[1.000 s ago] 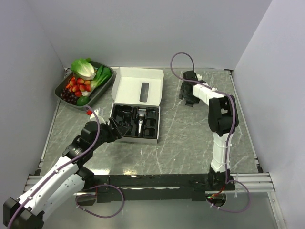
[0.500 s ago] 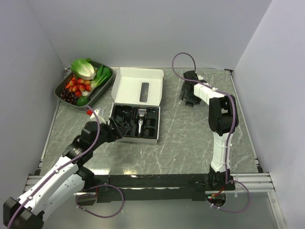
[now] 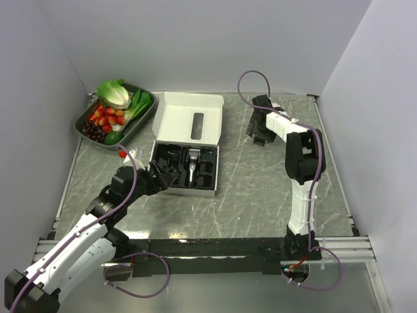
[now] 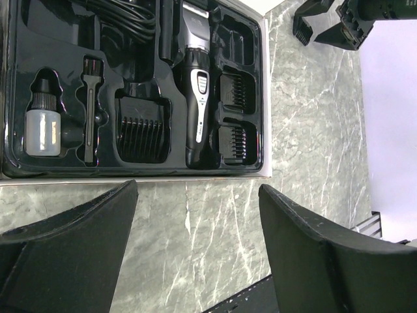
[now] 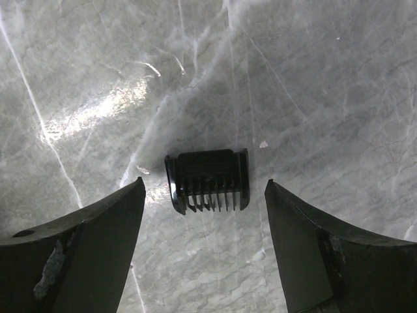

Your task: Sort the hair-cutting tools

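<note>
Top view: your left gripper (image 3: pixel 161 177) hovers beside the white cardboard box (image 3: pixel 189 120); your right gripper (image 3: pixel 258 135) is far right.
Left wrist: jaws spread, empty; you see the slim black-and-silver hair clipper (image 4: pixel 197 98) lying in the box.
Right wrist: jaws spread, empty, either side of a small black plastic comb guard (image 5: pixel 208 181) flat on the grey marble table (image 5: pixel 313 78).

Bare marble is seen all round the guard (image 5: pixel 208 180), and a gap is left on each flank between it and the spread fingers of the right gripper (image 3: pixel 258 135). The left gripper (image 4: pixel 197 192), jaws wide, is faced by the near wall of the box (image 3: pixel 176 120), with open table (image 3: pixel 247 195) to the right of it. The far left corner is taken up by the tray (image 3: pixel 88 124), and the table is shut in by walls (image 3: pixel 365 98) on three sides
</note>
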Controlling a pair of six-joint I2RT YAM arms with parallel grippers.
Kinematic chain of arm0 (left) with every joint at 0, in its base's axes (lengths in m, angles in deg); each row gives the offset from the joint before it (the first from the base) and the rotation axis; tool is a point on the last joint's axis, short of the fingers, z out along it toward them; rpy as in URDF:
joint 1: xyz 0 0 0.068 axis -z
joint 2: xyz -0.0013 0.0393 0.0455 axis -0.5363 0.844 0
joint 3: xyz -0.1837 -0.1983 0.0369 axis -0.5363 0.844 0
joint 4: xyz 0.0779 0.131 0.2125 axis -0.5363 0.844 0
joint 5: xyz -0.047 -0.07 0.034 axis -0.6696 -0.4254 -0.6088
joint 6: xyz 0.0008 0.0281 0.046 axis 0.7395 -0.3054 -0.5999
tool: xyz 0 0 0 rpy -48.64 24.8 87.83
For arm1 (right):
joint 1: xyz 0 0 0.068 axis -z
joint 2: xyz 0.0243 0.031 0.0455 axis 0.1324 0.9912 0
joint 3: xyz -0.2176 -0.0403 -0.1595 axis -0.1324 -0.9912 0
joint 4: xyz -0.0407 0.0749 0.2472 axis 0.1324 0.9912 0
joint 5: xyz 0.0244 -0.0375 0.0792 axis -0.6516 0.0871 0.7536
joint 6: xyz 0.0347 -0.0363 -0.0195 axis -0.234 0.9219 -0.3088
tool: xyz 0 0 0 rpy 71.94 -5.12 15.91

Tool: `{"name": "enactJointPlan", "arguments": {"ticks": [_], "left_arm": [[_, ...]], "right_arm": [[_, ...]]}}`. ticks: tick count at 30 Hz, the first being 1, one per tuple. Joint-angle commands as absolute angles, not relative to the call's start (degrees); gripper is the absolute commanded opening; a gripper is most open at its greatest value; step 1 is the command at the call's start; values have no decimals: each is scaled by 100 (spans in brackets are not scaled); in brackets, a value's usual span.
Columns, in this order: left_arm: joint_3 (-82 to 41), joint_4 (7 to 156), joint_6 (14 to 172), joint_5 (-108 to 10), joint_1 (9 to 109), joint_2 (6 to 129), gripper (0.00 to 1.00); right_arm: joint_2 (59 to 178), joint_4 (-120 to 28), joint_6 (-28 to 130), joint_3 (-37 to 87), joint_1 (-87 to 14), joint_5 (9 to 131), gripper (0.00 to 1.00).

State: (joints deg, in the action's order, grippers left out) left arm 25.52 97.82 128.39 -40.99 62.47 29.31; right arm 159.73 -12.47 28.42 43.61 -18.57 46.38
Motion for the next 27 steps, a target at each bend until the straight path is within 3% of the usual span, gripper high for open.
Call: {"name": "enactJointPlan", "arguments": {"ticks": [1,13,27], "left_arm": [[2590,9548,12775,-4131,6267,2853,80],[2607,9496,12810,-4149,6267,2853,80],[2520,9443,12836,-4201,6258,2950,81]], "right_arm": [[16073,-1043,2702,4698,-1763,4572,82],[16285,-771,2852,5015,-1754,4704,72],[16240,-683,2764,4988,-1754,4677,81]]}}
